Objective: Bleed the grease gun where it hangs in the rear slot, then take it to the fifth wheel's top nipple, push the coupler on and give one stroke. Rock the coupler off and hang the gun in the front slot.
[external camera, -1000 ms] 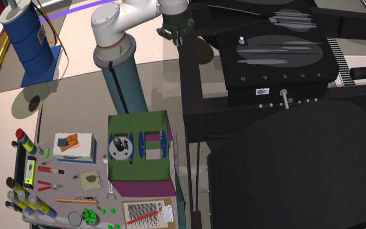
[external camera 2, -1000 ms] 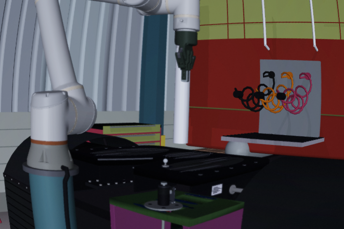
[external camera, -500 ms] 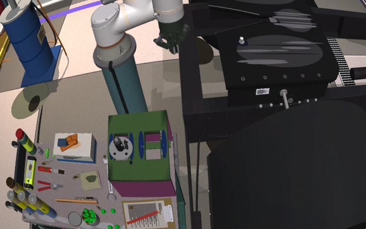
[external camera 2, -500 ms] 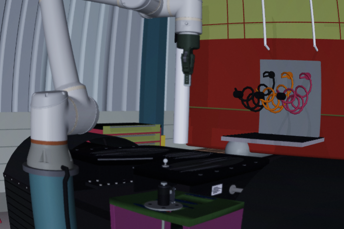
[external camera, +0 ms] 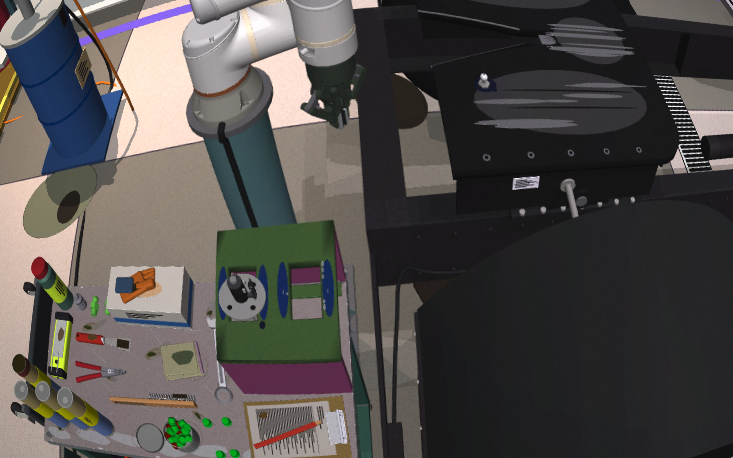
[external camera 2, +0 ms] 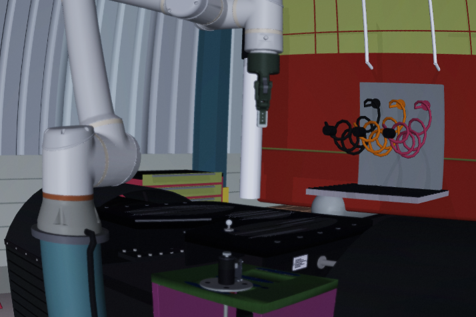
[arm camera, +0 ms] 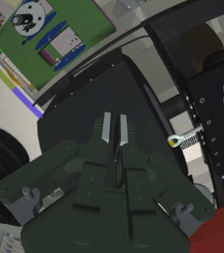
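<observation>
On the green-topped stand (external camera: pixel 278 296) beside the cart, the grease gun (external camera: pixel 241 290) hangs in one of two slots, showing a black body on a grey round flange (external camera 2: pixel 226 285). The other slot (external camera: pixel 306 291) beside it is empty. The fifth wheel (external camera: pixel 551 108) is the black plate on the truck frame, and its top nipple (external camera: pixel 485 81) stands as a small pale knob near the plate's left edge. High above the frame's left rail, well away from the gun and the nipple, my gripper (external camera: pixel 339 117) is closed and carries nothing (arm camera: pixel 114 131).
Behind the work rise a red and yellow trailer wall with coiled hoses (external camera 2: pixel 381 131) and a grey deck plate (external camera 2: pixel 377 192). A large black fender (external camera: pixel 585 336) fills the near right. The tool cart (external camera: pixel 130 364) holds cartridges, pliers and a clipboard; a blue drum (external camera: pixel 53 80) stands far left.
</observation>
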Available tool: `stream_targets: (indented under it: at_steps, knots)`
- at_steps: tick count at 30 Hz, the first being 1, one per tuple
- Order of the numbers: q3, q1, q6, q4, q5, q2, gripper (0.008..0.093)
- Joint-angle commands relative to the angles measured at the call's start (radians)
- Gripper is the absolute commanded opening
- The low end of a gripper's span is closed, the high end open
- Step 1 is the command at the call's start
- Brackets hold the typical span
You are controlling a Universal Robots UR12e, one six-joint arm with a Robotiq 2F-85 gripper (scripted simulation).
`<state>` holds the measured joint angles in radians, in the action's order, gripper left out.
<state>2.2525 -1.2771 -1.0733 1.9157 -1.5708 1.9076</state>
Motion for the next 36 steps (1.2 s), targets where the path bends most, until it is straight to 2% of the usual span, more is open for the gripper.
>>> stream_targets:
  at_steps: [1,36]
  knots:
    - [0.000,-0.004,0.020,0.003,0.000,-0.002,0.0130]
    - [0.049,-0.166,0.908,0.127,0.000,-0.077,0.0130]
